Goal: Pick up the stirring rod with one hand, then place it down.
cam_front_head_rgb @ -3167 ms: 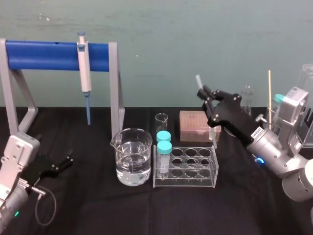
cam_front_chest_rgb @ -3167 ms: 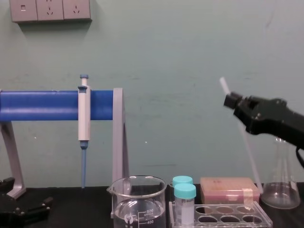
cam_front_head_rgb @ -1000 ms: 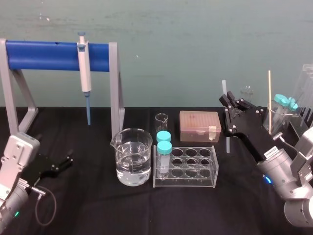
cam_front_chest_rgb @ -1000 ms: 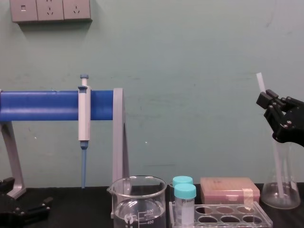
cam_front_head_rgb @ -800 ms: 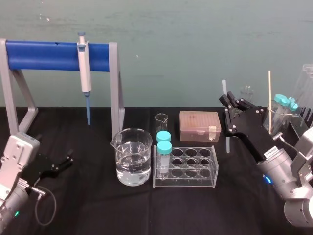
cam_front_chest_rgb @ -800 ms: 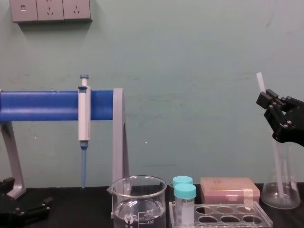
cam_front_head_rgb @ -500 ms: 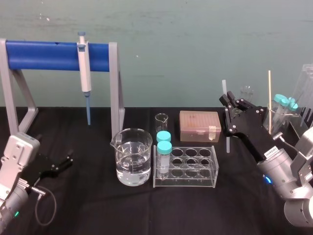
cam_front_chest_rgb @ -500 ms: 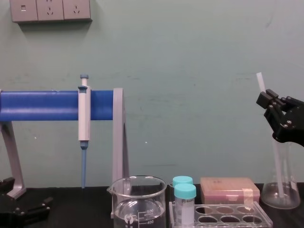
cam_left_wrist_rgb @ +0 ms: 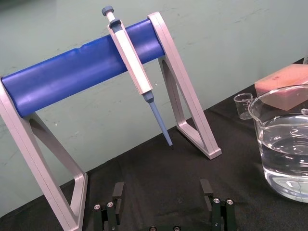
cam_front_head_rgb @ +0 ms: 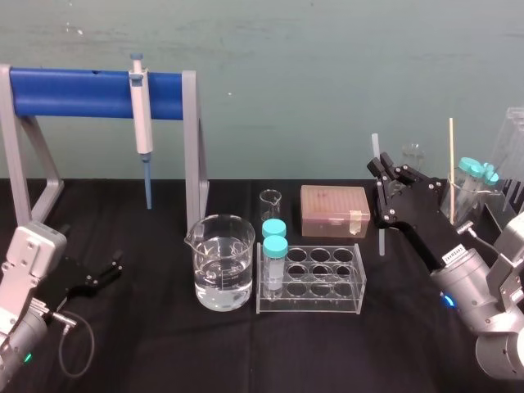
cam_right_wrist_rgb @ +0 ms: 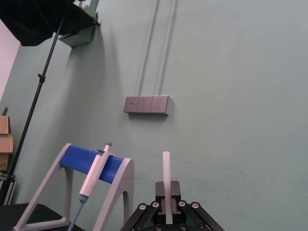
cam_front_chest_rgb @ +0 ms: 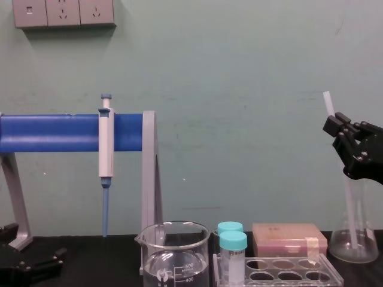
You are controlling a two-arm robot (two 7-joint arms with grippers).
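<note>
The stirring rod (cam_front_head_rgb: 381,240) is a thin translucent whitish stick standing nearly upright at the right of the table. My right gripper (cam_front_head_rgb: 378,170) is shut on its upper part, and the top end pokes out above the fingers (cam_front_chest_rgb: 328,104). In the chest view the rod's lower part (cam_front_chest_rgb: 353,203) overlaps the conical flask (cam_front_chest_rgb: 354,239); I cannot tell whether it is inside. The right wrist view has the rod (cam_right_wrist_rgb: 166,175) rising from between the shut jaws. My left gripper (cam_front_head_rgb: 102,274) rests open on the cloth at the front left, its fingers (cam_left_wrist_rgb: 118,192) apart and holding nothing.
A blue-barred stand (cam_front_head_rgb: 82,92) with a hanging pipette (cam_front_head_rgb: 142,115) is at the back left. A water beaker (cam_front_head_rgb: 221,262), a tube rack (cam_front_head_rgb: 327,278) with two capped tubes, a small beaker (cam_front_head_rgb: 270,201) and a pink box (cam_front_head_rgb: 332,209) fill the middle. A wooden stick (cam_front_head_rgb: 450,164) stands at the far right.
Three seconds ago the right gripper held the rod tilted and farther left; it has moved right and the rod now stands nearly upright. Nothing has moved over the last second.
</note>
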